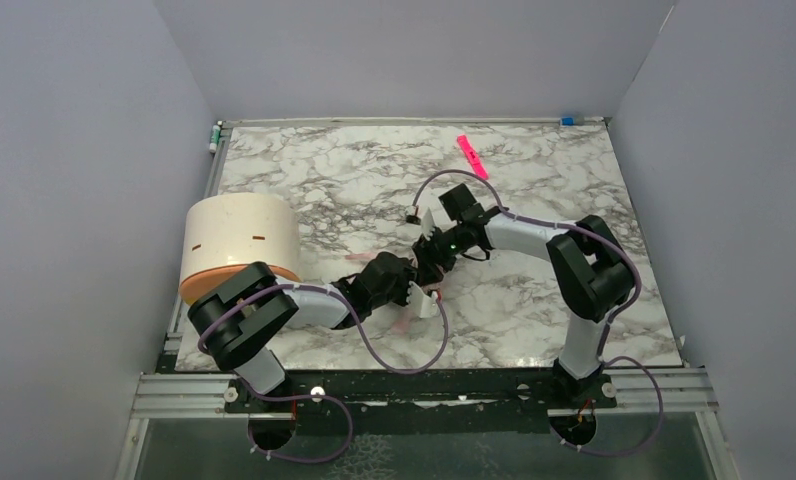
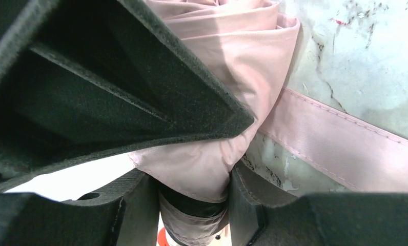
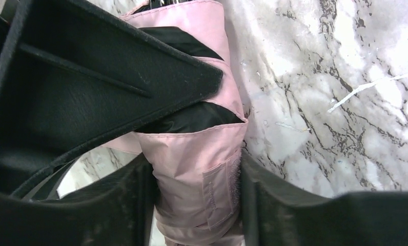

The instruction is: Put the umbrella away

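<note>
The pale pink umbrella [image 1: 406, 318] lies folded at the table's middle, mostly hidden under both grippers. My left gripper [image 1: 411, 283] is shut on its bunched fabric [image 2: 202, 169], black lining showing between the jaws. The pink strap [image 2: 340, 148] lies flat on the marble on the near side of the grippers. My right gripper [image 1: 432, 252] is closing on the umbrella [image 3: 197, 169] too, with the strap's velcro patch [image 3: 221, 187] between the jaws. The two grippers meet tip to tip over it.
A cream cylinder with an orange end [image 1: 236, 245] lies at the left edge of the marble table [image 1: 564, 180]. A bright pink strip [image 1: 471, 155] lies at the back, right of centre. Grey walls close in three sides.
</note>
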{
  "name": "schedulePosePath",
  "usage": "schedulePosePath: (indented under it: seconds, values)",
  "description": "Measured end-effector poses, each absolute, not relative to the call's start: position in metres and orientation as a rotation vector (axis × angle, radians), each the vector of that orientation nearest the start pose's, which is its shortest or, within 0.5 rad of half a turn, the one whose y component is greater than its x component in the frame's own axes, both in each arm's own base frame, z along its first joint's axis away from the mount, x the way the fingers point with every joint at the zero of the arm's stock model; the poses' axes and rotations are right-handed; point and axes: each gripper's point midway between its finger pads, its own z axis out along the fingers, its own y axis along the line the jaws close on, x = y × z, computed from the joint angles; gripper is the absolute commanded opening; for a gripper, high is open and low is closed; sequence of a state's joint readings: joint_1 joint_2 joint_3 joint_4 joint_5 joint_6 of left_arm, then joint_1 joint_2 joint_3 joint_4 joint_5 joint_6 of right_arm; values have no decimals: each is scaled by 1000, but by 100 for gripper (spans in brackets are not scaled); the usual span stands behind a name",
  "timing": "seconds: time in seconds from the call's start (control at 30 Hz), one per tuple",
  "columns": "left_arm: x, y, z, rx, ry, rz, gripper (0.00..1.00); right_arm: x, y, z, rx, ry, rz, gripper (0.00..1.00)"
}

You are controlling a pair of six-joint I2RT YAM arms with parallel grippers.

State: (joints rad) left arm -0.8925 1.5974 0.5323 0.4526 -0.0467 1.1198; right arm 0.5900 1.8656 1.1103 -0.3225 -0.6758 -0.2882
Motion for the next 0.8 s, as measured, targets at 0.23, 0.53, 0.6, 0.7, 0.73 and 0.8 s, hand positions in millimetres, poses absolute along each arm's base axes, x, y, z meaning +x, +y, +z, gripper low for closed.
schedulePosePath:
  seconds: [0.23, 0.53, 0.6, 0.7, 0.73, 0.8]
  values:
    - [279, -273, 37, 1838, 1231, 171, 33, 267, 296, 26, -1317, 2259, 903, 20]
    - [238, -255, 87, 1730, 1404, -54, 33, 266, 301, 23, -1376, 2216, 669, 16]
    - [232, -256, 120, 1637, 1367, -107, 33, 267, 301, 22, -1386, 2200, 602, 16]
    - [214, -246, 189, 1446, 1258, -187, 31, 267, 302, 21, -1407, 2160, 473, 15]
    - [210, -242, 203, 1403, 1234, -198, 30, 267, 302, 21, -1412, 2147, 431, 15]
    - [200, -232, 223, 1329, 1194, -217, 30, 267, 302, 21, -1416, 2117, 352, 15]
